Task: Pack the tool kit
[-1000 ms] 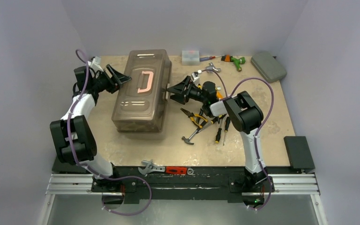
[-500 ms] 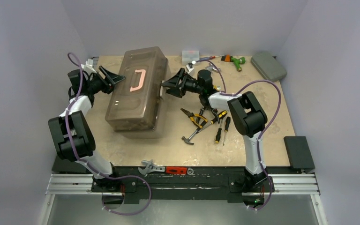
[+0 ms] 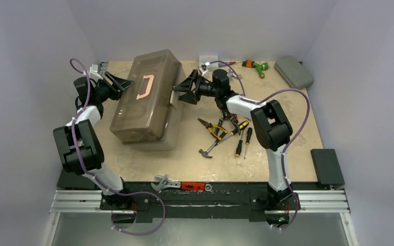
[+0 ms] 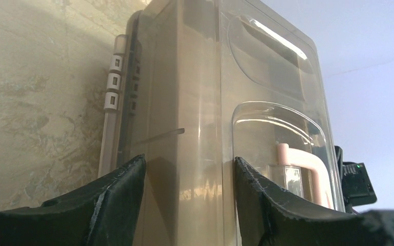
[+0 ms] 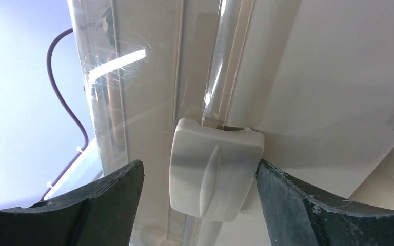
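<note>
The long beige toolbox point(image 3: 142, 102) lies closed and skewed on the table, its pale pink handle point(image 3: 144, 86) on top. My left gripper point(image 3: 128, 84) stands open against the box's left side. In the left wrist view the lid edge of the toolbox point(image 4: 195, 77) runs between the spread fingers of the left gripper point(image 4: 189, 160), and the handle point(image 4: 308, 164) shows behind the clear lid. My right gripper point(image 3: 177, 92) is open at the box's right side. It straddles the off-white latch point(image 5: 215, 174), whose right edge touches one finger point(image 5: 308, 205). Loose pliers point(image 3: 211, 128), a hammer point(image 3: 208, 148) and screwdrivers point(image 3: 242, 143) lie to the right.
A clear plastic box point(image 3: 209, 61), a green tool point(image 3: 256, 66) and a grey-green case point(image 3: 293, 72) sit along the back. A wrench point(image 3: 164, 182) and a red-handled tool point(image 3: 192, 186) lie at the front edge. A black block point(image 3: 327, 168) stands at the right front.
The toolbox has slid toward the back left and turned more skewed. Both grippers have moved back with it, one on each side.
</note>
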`<move>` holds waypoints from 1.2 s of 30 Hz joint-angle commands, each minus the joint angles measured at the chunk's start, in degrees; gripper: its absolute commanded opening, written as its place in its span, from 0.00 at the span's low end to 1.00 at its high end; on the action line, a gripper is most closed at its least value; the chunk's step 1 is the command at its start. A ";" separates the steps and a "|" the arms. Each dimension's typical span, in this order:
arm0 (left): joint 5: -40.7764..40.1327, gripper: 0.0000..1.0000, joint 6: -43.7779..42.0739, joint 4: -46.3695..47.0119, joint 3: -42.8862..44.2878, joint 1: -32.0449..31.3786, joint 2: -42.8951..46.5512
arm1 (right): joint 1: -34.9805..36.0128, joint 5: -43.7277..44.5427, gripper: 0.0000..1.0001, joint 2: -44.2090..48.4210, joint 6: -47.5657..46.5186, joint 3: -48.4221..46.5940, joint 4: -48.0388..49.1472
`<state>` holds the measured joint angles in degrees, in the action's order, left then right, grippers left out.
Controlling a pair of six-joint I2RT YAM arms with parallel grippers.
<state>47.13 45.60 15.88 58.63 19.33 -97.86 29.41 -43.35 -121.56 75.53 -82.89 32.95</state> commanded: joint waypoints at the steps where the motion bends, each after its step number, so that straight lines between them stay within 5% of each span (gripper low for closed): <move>1: -7.18 0.56 -7.64 -18.21 -6.84 -2.65 -5.45 | 2.84 -5.30 0.78 2.69 2.32 -6.49 3.96; 8: -7.36 0.56 -6.44 -17.93 -7.82 -2.81 -4.53 | 2.77 -6.02 0.78 3.63 3.35 -3.05 6.68; 18: -9.51 0.56 -6.67 -17.98 -10.53 -3.51 -1.46 | 2.76 -2.33 0.75 -2.54 15.27 7.54 34.99; 30: -11.17 0.55 -9.44 -21.48 -8.80 -6.13 0.25 | 3.30 -4.95 0.73 -14.83 30.45 -4.28 59.59; 36: -14.82 0.55 -10.65 -26.07 -6.31 -9.43 2.90 | 3.28 -5.23 0.73 -16.76 29.48 -7.17 58.13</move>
<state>29.87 42.59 14.41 56.07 17.54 -92.23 31.00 -49.74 -138.96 104.71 -86.63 85.47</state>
